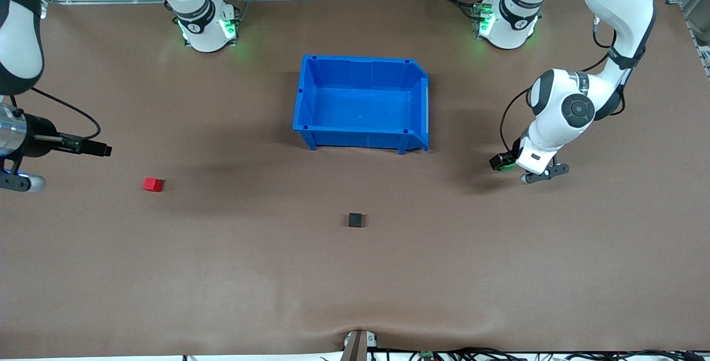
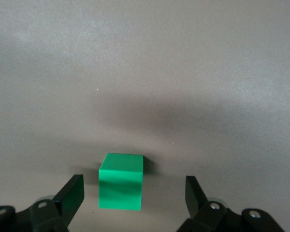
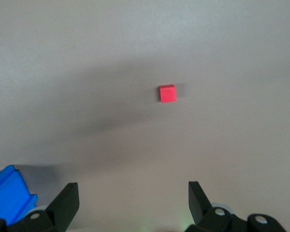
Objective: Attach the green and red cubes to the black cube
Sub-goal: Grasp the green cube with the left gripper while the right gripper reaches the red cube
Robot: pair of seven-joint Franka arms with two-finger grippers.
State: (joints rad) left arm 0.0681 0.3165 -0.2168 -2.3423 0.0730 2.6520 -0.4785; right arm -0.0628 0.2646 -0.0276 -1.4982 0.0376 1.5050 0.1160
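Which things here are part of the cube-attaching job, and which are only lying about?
Part of the job:
- green cube, between the open fingers of the left gripper
- red cube, toward the right arm's end; right gripper open, well above the table
- black cube, alone on the table

Lying about:
- blue bin

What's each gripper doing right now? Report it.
Left gripper: open, straddling the green cube, not gripping.
Right gripper: open, empty, over bare table short of the red cube.

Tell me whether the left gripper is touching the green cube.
Apart. The left wrist view shows the green cube between the open left gripper fingers, with bare table on both sides.
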